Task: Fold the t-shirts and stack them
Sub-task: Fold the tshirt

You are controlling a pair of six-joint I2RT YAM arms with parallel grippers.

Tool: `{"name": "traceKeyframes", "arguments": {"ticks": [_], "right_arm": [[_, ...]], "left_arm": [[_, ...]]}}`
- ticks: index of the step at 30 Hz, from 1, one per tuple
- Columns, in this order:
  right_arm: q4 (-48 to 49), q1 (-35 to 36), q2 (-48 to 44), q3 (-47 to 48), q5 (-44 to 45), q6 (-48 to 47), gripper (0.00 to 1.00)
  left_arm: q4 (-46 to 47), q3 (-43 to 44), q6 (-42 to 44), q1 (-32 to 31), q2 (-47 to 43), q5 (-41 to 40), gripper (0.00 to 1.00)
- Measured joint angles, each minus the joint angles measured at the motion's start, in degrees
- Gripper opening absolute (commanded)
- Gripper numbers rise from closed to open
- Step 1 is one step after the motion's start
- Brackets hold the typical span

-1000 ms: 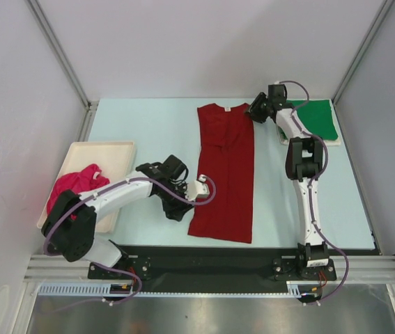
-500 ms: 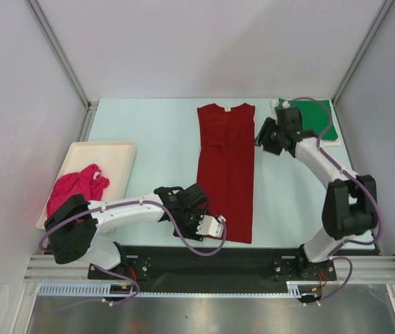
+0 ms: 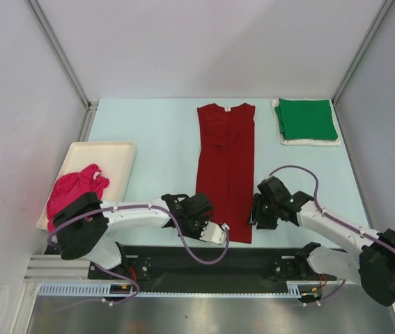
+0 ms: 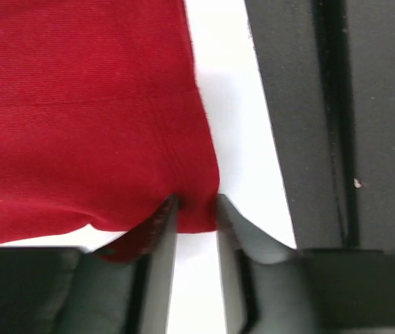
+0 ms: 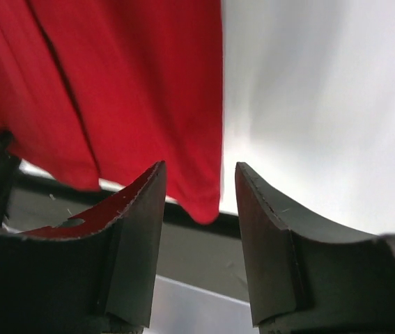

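The dark red t-shirt (image 3: 226, 163) lies flat as a long strip at the table's middle. My left gripper (image 3: 200, 221) sits at its near left corner. In the left wrist view the gripper (image 4: 196, 202) is narrowly open, and the hem corner of the red shirt (image 4: 79, 104) lies between its tips. My right gripper (image 3: 255, 220) is at the near right corner. It is open in the right wrist view (image 5: 198, 167), with the corner of the red shirt (image 5: 134, 83) just beyond its tips. The green t-shirt (image 3: 307, 120) lies folded at the back right. The pink t-shirt (image 3: 75, 188) is crumpled in the tray.
The cream tray (image 3: 113, 156) stands at the left. The black base plate (image 3: 204, 261) runs along the near table edge, just past the red shirt's hem, and also shows in the left wrist view (image 4: 322, 125). Grey walls enclose the table on three sides.
My right arm swung from the back right by the green shirt to the red shirt's near right corner. My left gripper moved nearer and right to the near left corner.
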Motion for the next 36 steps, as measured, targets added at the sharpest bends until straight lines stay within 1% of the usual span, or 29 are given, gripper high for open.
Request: {"name": "traceKeyframes", "arguments": {"ticks": [1, 2, 3, 6, 8, 11, 12, 14, 17, 20, 22, 23, 27, 29, 31, 33, 36], "right_arm": [[0.2, 1.44, -0.98, -1.51, -0.33, 1.33, 0.48], [0.55, 2.78, -1.51, -3.02, -0.66, 2.75, 0.48], [0.74, 4.02, -1.57, -4.17, -0.83, 3.91, 0.48], [2.14, 8.48, -1.51, -6.71, -1.95, 7.8, 0.48], [4.13, 10.34, -0.7, -6.82, -2.16, 9.29, 0.47], [6.73, 11.78, 0.66, -6.93, -2.23, 10.45, 0.21], [7.06, 11.96, 1.2, -7.02, -2.27, 10.86, 0.08], [7.13, 12.11, 1.14, -7.21, -1.84, 11.47, 0.01], [5.09, 12.15, -1.81, -7.43, -1.05, 11.65, 0.0], [2.34, 12.07, -5.66, -6.75, -0.39, 11.15, 0.0], [0.57, 11.21, -5.66, -4.87, -0.52, 10.1, 0.0], [0.0, 10.49, -5.16, -3.72, -0.7, 9.51, 0.0], [-2.14, 4.07, 0.09, 4.57, -2.01, 3.82, 0.0], [-2.19, -0.61, 3.76, 10.05, -2.34, 0.07, 0.0], [-0.81, -5.49, 8.37, 15.76, -3.45, -3.98, 0.0], [0.46, -9.51, 12.11, 19.39, -3.89, -6.23, 0.0], [2.4, -13.29, 20.06, 26.01, -4.37, -9.46, 0.0]], "left_arm": [[0.24, 0.0, -0.15, 0.0, 0.0, -0.2, 0.24], [0.44, 0.0, -0.42, 0.0, 0.07, -0.31, 0.22], [0.61, 0.0, -0.52, 0.0, 0.07, -0.37, 0.14], [0.85, 0.02, -0.98, -0.02, 0.07, -0.37, 0.0], [0.72, 0.02, -1.51, -0.2, 0.07, -0.24, 0.0], [0.17, 0.02, -2.03, -1.07, -0.17, 0.31, 0.0], [-0.42, 0.02, -2.29, -1.7, -0.48, 0.83, 0.0], [-2.03, -0.04, -2.8, -3.3, -1.49, 2.12, 0.0], [-5.66, -0.07, -3.08, -4.42, -4.94, 5.4, 0.0], [-8.04, -0.07, -3.45, -3.82, -10.67, 7.85, 0.0], [-8.83, 0.48, -3.56, -1.4, -12.98, 8.85, 0.0], [-9.6, 1.46, -3.58, 1.03, -13.11, 9.38, 0.0], [-11.52, 8.92, -4.0, 13.77, -7.63, 11.15, 0.0], [-10.99, 13.33, -4.02, 18.47, -4.31, 10.84, 0.0], [-10.69, 17.62, -4.07, 21.68, -1.05, 10.49, 0.01], [-10.6, 22.32, -4.55, 24.13, 2.91, 10.25, 0.0], [-9.73, 29.66, -5.73, 26.95, 10.05, 9.53, 0.0]]}}
